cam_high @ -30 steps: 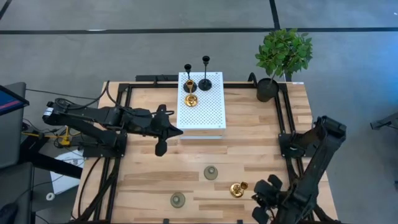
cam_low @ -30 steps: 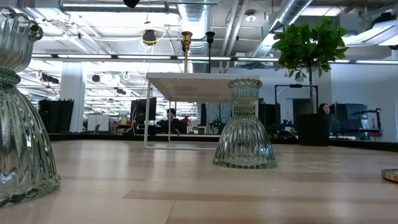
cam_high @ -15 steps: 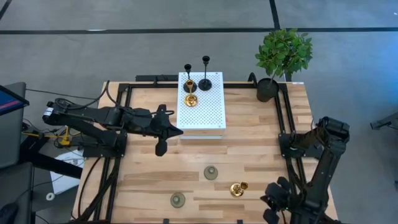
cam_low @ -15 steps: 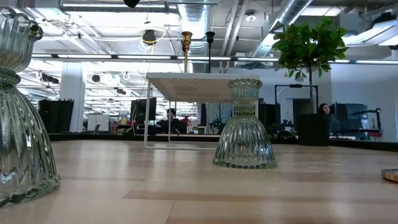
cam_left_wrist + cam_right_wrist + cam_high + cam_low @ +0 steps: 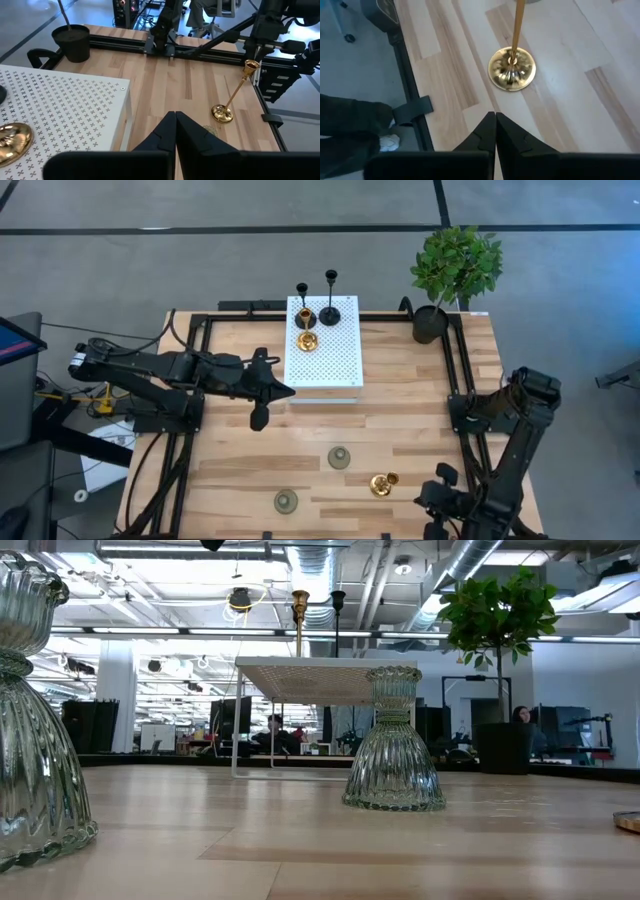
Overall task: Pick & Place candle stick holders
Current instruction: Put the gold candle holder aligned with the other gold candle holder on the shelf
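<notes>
A white perforated stand (image 5: pixel 330 355) at the table's far middle carries two black thin-stemmed holders (image 5: pixel 330 310) (image 5: pixel 303 298) and a gold holder (image 5: pixel 307 340). A second gold holder (image 5: pixel 381 483) stands on its round base on the table at the near right; it also shows in the right wrist view (image 5: pixel 511 68) and the left wrist view (image 5: pixel 222 112). Two squat grey-green holders (image 5: pixel 339 458) (image 5: pixel 286 501) stand on the table near the front. My left gripper (image 5: pixel 288 392) is shut and empty beside the stand's left side. My right gripper (image 5: pixel 428 498) is shut and empty, right of the gold holder.
A black pot with a green plant (image 5: pixel 432 322) stands at the far right corner. Black rails (image 5: pixel 458 380) run along the table's left, right and far edges. Bare wood lies between the stand and the grey-green holders. The low view shows the grey-green holders close up (image 5: pixel 393 745) (image 5: pixel 35 720).
My right gripper has drawn back a little toward the table's right edge, away from the gold holder on the table, which stays upright in place.
</notes>
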You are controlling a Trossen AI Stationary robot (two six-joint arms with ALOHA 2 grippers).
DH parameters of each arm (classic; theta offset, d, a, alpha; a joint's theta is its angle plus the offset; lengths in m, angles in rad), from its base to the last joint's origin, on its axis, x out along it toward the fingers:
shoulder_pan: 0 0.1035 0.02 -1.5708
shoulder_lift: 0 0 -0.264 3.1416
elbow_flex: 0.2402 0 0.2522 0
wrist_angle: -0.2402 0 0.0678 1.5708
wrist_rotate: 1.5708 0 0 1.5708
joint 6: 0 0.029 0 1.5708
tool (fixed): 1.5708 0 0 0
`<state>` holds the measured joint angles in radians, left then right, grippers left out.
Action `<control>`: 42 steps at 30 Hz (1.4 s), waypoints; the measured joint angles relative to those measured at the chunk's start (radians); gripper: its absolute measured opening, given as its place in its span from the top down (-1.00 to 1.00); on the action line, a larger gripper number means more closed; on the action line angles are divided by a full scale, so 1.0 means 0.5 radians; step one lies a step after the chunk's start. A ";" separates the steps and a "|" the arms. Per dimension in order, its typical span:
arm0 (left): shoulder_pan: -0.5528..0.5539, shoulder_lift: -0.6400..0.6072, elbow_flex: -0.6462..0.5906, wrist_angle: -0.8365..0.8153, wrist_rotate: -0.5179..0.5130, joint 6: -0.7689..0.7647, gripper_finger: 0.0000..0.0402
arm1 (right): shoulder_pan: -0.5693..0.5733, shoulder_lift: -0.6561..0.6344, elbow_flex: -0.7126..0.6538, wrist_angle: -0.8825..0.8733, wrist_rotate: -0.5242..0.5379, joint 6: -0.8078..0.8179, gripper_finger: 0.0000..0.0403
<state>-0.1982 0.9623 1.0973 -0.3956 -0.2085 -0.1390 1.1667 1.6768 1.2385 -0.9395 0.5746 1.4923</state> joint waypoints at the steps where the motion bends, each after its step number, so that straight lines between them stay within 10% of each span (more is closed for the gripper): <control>1: 0.000 0.000 0.000 0.001 0.000 0.000 0.97 | -0.007 0.000 0.000 0.005 -0.009 -0.040 0.99; 22: 0.000 0.000 0.000 0.002 0.000 0.000 0.97 | -0.244 -0.003 0.000 0.138 0.079 -0.349 -0.13; 42: 0.001 0.000 0.000 0.000 0.000 0.001 0.97 | -0.425 0.125 0.000 0.290 0.352 -0.386 0.23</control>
<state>-0.1979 0.9623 1.0973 -0.3954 -0.2084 -0.1387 0.9542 1.7393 1.2385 -0.7944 0.7505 1.2996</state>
